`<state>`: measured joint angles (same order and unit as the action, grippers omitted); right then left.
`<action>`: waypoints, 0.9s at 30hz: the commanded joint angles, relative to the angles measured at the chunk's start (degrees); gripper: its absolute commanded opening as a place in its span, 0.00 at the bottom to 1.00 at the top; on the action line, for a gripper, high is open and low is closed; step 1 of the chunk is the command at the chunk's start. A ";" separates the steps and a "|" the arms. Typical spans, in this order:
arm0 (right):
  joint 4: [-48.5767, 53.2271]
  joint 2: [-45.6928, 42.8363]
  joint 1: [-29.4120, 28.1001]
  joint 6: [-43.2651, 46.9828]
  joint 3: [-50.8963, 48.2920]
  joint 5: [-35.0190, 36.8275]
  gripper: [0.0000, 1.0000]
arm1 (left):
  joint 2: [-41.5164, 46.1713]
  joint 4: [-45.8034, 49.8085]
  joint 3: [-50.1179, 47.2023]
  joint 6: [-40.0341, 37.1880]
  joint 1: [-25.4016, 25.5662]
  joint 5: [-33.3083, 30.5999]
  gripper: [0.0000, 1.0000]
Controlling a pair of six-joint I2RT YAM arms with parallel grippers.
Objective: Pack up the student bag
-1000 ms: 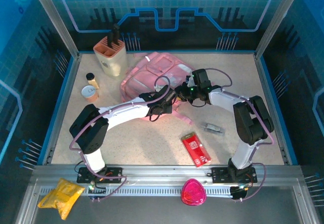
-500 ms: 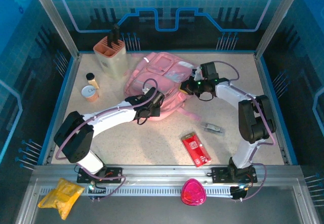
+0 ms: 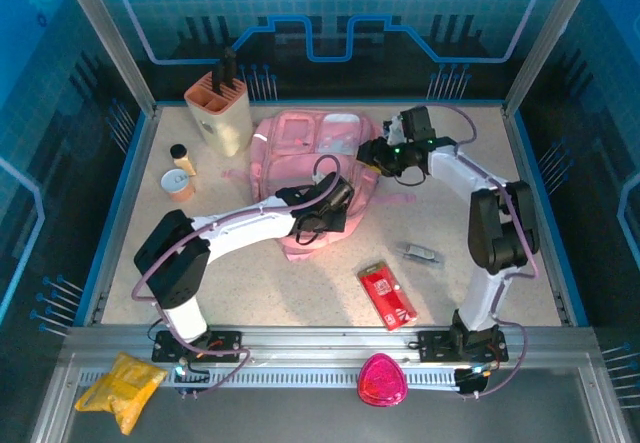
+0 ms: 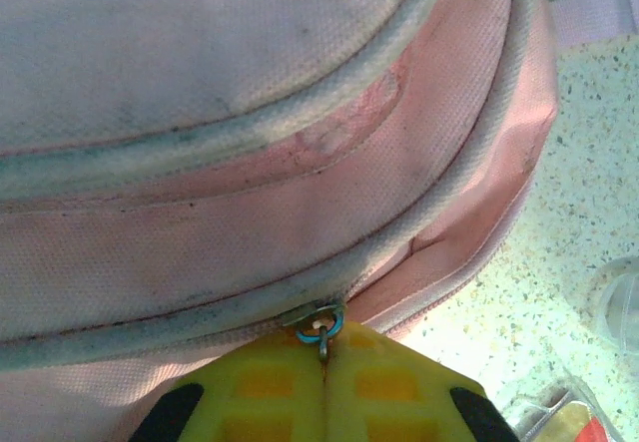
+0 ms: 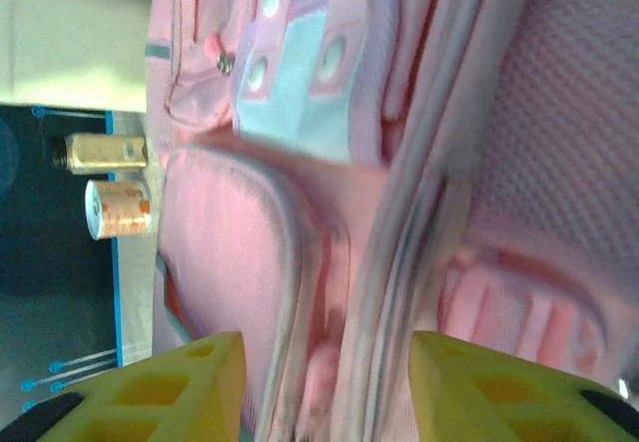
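the bag (image 3: 300, 153) lies flat on the surface (image 3: 480, 293), a little toward 12 o'clock from its middle. a second ago it sat skewed; since then it has swung round and now lies squarer, its long side running 12 to 6 o'clock.

the bigger change is on the right arm (image 3: 460, 168). a second ago its jaws were pressed together at the bag's 4 o'clock edge, close to the left jaws. now they sit at the bag's 2 o'clock corner and are spread, the yellow fingers (image 5: 190, 382) wide apart. we see nothing clamped between them, only pink fabric beyond. we read that as a release.

the left arm (image 3: 250, 228) has kept its grip. its jaws are pressed together at the bag's 5 o'clock edge, pinching the zip pull (image 4: 321, 328), whose small ring shows just past the tips. in the left wrist view the zip beside the pull looks closed.

so the bag is now held at the zip alone. we judge that drawing the zip would just drag the soft bag unless the right jaws brace it again. nothing looks packed yet: the red packet (image 3: 386, 295) and a small grey thing (image 3: 423, 254) lie well apart from the bag at 5 o'clock.
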<state>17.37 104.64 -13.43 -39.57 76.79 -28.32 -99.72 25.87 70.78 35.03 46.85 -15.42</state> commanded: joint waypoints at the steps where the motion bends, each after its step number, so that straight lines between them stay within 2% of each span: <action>1: -2.32 -6.64 -0.27 -2.03 -7.32 -1.77 0.48 | 0.31 2.81 1.52 0.71 -0.05 -1.15 0.00; 6: -10.13 -9.95 -2.35 -9.22 -15.90 -5.04 0.51 | 0.41 2.92 0.79 0.32 -0.04 -1.50 0.00; 11: -13.97 -8.27 -6.44 -12.47 -16.68 -4.48 0.48 | -0.52 1.94 1.00 0.13 -0.12 -0.56 0.00; 15: -17.64 -6.20 -7.22 -14.73 -17.59 -3.87 0.35 | -0.91 2.20 0.82 0.28 -0.25 -0.84 0.00; 18: -16.53 -5.50 -7.22 -13.66 -16.62 -3.29 0.24 | -0.91 1.91 0.12 0.90 -0.50 -0.86 0.00; 22: -15.82 -6.33 -7.40 -12.89 -16.68 -2.05 0.16 | -1.02 1.00 -1.30 2.22 -1.32 -1.36 0.00; 27: -17.97 -7.27 -7.47 -14.31 -17.90 -2.88 0.00 | -1.64 -0.72 -2.71 3.38 -2.00 -1.26 0.16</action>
<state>4.05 98.41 -20.25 -53.49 59.66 -30.65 -100.36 25.96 69.54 36.84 45.47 -15.77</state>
